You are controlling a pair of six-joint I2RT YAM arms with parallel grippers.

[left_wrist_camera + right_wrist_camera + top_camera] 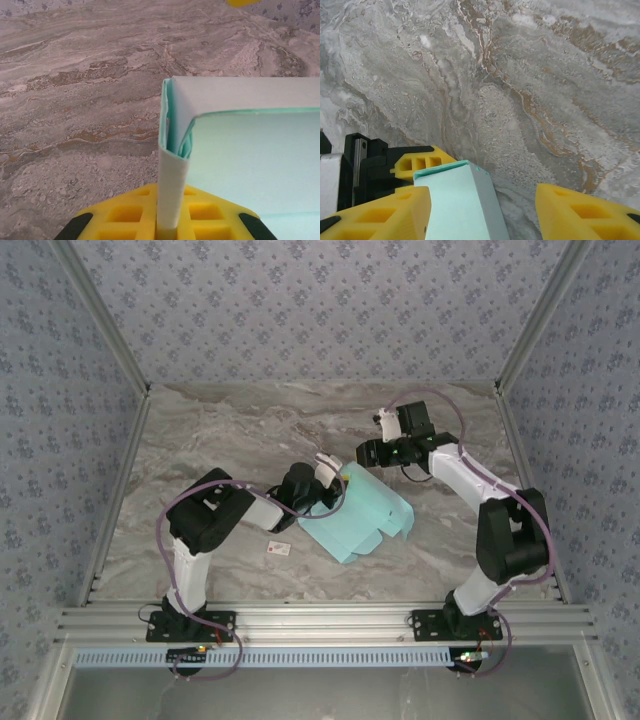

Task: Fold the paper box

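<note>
The left gripper (167, 222) pinches the paper box (250, 165) edge. The right gripper (480, 210) is spread wide, with the box corner in between. The tag (279, 549) near the left gripper is too tiny to read.

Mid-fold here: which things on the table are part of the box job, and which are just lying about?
Job: paper box, its folded edge pinched in the left gripper; right gripper, open near a corner of it.
Lying about: small white tag on the table, apart from the box.

I'm working over a grey-brown marble-look table (230, 430) mid-frame, flowery blue-grey wallpaper walls (320, 300) up top and both sides, aluminium rail (320, 621) along the bottom.
</note>
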